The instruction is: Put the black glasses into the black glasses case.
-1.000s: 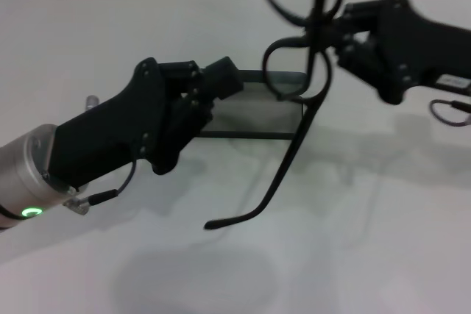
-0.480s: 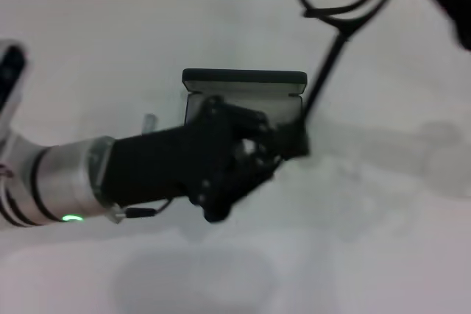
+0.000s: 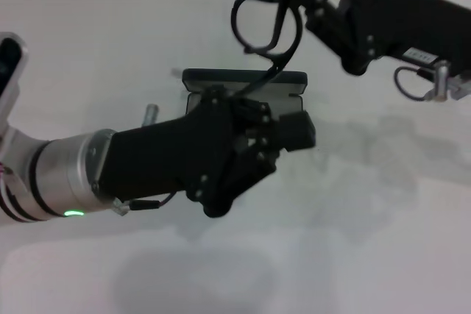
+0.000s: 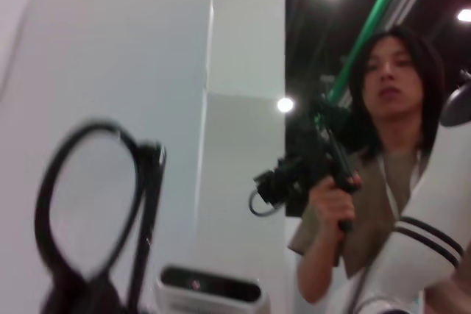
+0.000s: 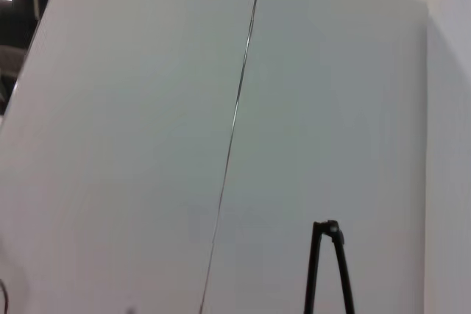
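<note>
The right gripper (image 3: pixel 313 1) hangs above the far side of the white table (image 3: pixel 383 211), closed on the black glasses (image 3: pixel 266 23) near the bridge, so that one lens dangles below and to the left of its fingers, the other sits above them and one temple arm trails down toward the black glasses case (image 3: pixel 243 79). The case sits open on the table, its lid standing up at the back and its grey lining facing forward; only the lid edge and a strip of lining show in the head view, because the left gripper (image 3: pixel 283 134) hides the front of it. That left hand is held well above the table, not touching the case. The left wrist view looks upward at one lens and its rim, which suggests the glasses hang beyond that hand, at about its height. Judging by this, the frame needs to come down and go into the case, temples folded or guided in first
</note>
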